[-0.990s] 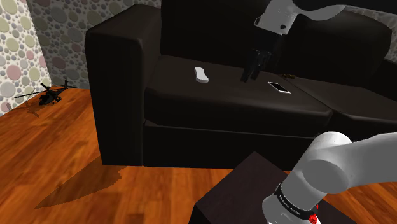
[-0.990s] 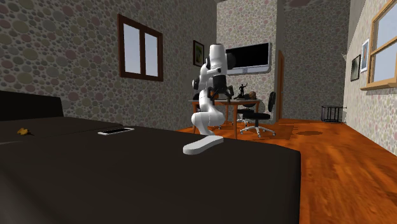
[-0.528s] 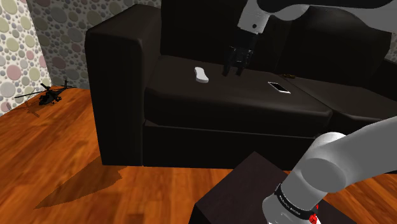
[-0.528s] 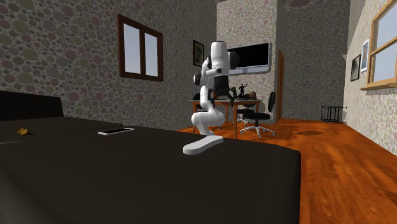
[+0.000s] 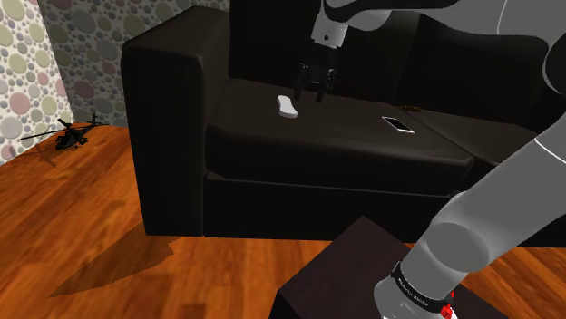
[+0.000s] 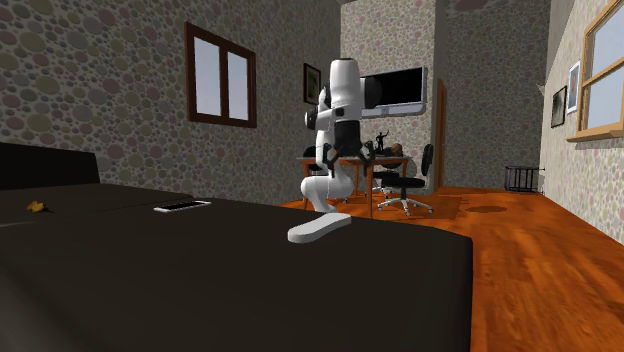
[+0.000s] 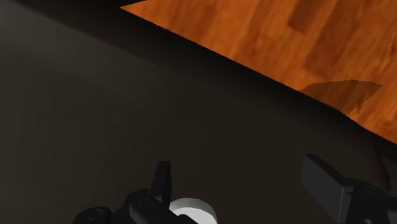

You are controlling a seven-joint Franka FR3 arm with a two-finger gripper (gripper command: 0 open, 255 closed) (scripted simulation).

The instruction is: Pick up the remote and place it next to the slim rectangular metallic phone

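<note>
A big dark sofa point(image 5: 172, 136) fills the middle of the shoulder view, on a brown wood floor point(image 5: 109, 227). The white arm point(image 5: 472, 236) goes from the lower right up to the top of the frame. Its black jaws hang open with the fingers point(image 7: 324, 184) apart. They are just up and right of the remote point(image 5: 287, 106) and do not touch it. The white remote lies flat on the sofa seat, near the middle of the frame. Its long side runs from the sofa's back toward the front edge, tipped a little to the right. The thin phone point(image 5: 397, 124) lies flat on the same seat, well apart, to the right.
</note>
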